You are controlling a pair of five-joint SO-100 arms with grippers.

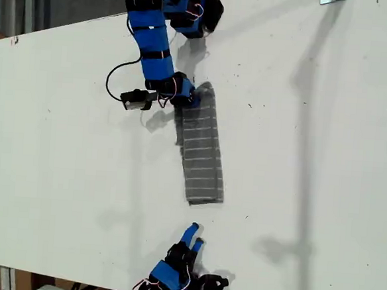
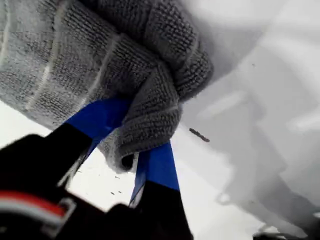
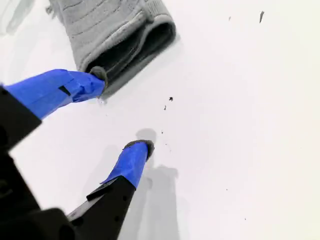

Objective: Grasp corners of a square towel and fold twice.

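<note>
My first gripper [image 2: 131, 150] pinches the grey striped soft towel [image 1: 201, 145]; the bunched cloth could slip out. My second gripper [image 3: 122, 117] gapes wide, empty.

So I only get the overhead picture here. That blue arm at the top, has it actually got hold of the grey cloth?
Observer: Yes. My first gripper is shut on a bunched corner of the towel.
Operator: And the arm at the bottom?
Observer: My second gripper is open and holds nothing; one fingertip sits right by the towel's near end.
Operator: Is the cloth a single layer?
Observer: No. That near end shows stacked layers curling round a dark gap, so it is folded.
</note>
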